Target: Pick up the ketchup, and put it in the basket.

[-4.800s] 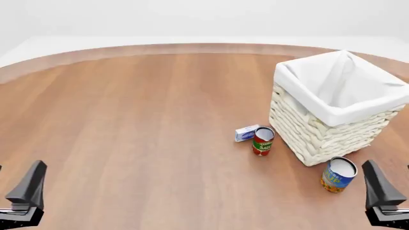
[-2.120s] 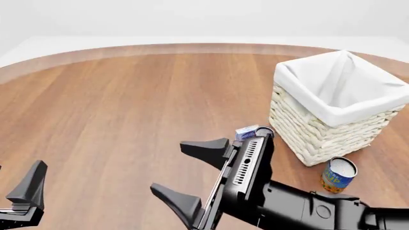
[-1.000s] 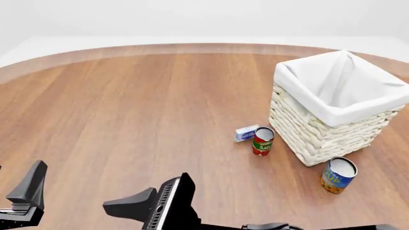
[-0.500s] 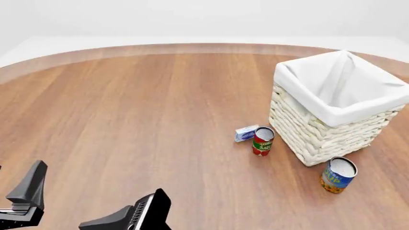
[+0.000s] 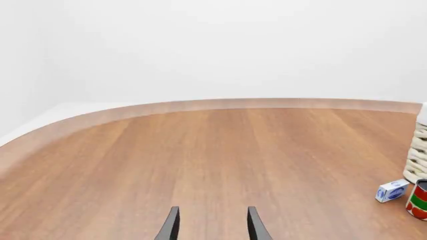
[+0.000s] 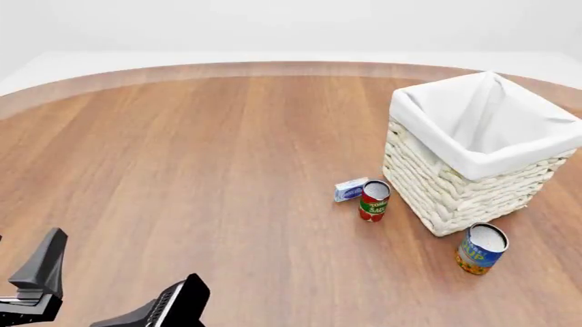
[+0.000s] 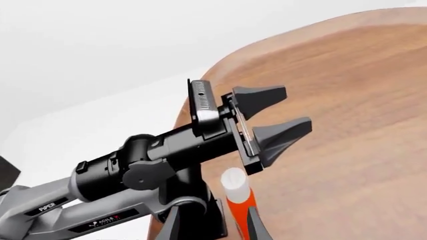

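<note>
The ketchup, a red bottle with a white cap, shows only in the right wrist view, upright on the table beside the left arm's base. My right gripper is open, with one finger on each side of the bottle. In the front view only the tips of that right gripper show at the bottom edge, and the ketchup is out of frame there. My left gripper stands open and holds nothing at the near left. The cream wicker basket with its white liner stands at the far right.
A red-and-green tomato sauce can and a small blue-white box sit just left of the basket. A blue can stands in front of it. The left arm lies close to the ketchup.
My right gripper has swept across from the right side to the near left and sunk toward the front view's bottom edge. The left arm, cans, box and basket have not moved.
</note>
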Controlling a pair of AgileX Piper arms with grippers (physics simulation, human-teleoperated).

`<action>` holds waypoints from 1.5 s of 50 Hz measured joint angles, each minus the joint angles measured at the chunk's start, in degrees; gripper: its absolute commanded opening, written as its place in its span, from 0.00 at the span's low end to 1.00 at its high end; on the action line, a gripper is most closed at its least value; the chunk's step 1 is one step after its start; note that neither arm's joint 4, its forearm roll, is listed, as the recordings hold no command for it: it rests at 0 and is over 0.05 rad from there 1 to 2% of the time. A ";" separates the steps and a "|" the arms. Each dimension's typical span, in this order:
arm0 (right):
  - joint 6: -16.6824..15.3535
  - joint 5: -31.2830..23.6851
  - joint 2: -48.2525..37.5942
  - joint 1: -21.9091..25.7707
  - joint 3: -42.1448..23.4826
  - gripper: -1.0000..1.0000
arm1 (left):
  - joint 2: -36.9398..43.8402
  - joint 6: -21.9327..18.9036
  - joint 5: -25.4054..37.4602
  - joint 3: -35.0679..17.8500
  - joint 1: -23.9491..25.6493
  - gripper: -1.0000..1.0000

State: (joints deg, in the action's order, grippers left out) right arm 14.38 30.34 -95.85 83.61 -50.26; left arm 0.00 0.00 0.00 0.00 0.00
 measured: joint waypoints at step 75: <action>4.54 -1.15 -16.83 -2.78 -11.11 1.00 | 0.00 0.00 0.00 0.00 0.00 1.00</action>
State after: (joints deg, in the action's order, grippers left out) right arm 18.91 29.18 -112.68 80.83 -61.37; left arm 0.00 0.00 0.00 0.00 0.00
